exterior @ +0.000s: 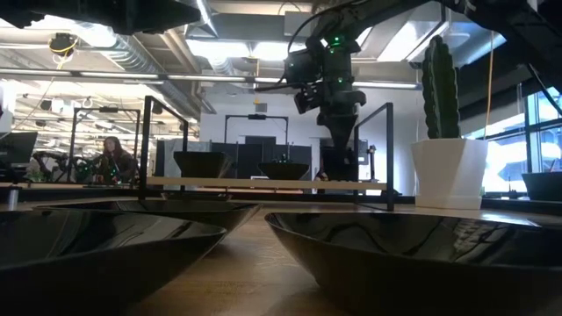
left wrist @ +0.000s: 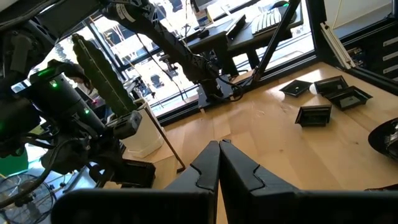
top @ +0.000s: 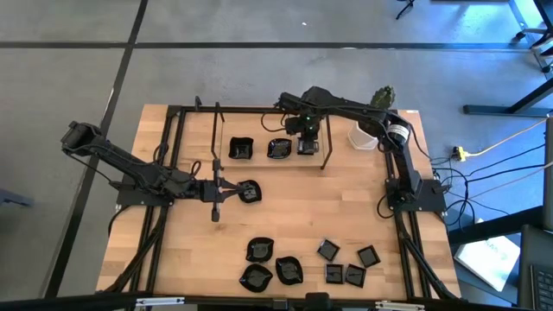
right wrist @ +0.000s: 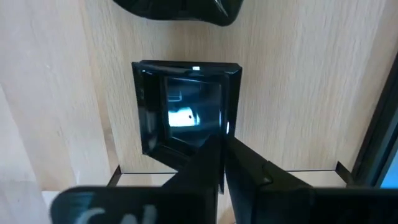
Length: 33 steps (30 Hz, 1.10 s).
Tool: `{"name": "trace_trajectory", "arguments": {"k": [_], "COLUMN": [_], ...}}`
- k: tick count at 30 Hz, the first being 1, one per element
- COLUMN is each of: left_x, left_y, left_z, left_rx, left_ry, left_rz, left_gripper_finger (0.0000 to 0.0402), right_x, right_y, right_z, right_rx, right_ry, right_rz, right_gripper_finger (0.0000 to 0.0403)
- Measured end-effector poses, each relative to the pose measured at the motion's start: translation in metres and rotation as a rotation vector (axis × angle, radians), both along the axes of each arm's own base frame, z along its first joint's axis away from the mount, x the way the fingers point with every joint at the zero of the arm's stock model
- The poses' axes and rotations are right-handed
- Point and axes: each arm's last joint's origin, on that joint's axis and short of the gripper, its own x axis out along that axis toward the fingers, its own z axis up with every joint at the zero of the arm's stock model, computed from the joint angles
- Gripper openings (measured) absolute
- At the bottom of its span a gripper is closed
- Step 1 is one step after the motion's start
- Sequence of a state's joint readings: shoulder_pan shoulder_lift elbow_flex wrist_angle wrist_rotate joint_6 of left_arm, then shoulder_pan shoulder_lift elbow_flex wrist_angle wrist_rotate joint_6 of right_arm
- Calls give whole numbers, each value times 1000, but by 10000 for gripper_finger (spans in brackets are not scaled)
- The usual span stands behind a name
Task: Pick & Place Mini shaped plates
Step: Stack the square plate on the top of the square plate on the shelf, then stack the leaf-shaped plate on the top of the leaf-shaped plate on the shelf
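Three dishes line your bench's (top: 285,216) far side; your right hand (right wrist: 222,155) pinches the square dish's (right wrist: 180,106) rim.

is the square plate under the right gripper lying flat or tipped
Tipped: the square plate is tilted in the gripper, in the right wrist view.

Wooden table (top: 294,216) — black mini plates (top: 285,269) scattered, white cactus pot (top: 366,136) at back.

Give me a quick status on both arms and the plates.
Right gripper pinching rim of square plate on the far rack. Left gripper shut beside wavy plate. Nothing in the way.
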<state>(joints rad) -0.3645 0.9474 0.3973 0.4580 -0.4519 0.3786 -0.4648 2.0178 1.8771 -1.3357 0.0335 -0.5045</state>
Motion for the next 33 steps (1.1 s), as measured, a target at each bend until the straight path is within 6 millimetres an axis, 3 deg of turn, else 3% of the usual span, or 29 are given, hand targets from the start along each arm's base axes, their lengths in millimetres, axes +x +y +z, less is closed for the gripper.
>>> {"name": "trace_trajectory", "arguments": {"k": [21, 25, 28, 33], "left_x": [0, 0, 0, 0], "left_y": [0, 0, 0, 0], "left_z": [0, 0, 0, 0], "left_rx": [0, 0, 0, 0], "left_ry": [0, 0, 0, 0], "left_rz": [0, 0, 0, 0], "left_gripper_finger": [4, 4, 4, 4], "right_x": [-3, -1, 2, 3], "right_y": [-2, 0, 9, 51], "right_z": [4, 23, 46, 87], "right_rx": [-87, -83, 37, 248], "right_ry": [61, 11, -107, -327], "right_rz": [-9, -8, 22, 170], "right_gripper_finger": [28, 28, 28, 28]}}
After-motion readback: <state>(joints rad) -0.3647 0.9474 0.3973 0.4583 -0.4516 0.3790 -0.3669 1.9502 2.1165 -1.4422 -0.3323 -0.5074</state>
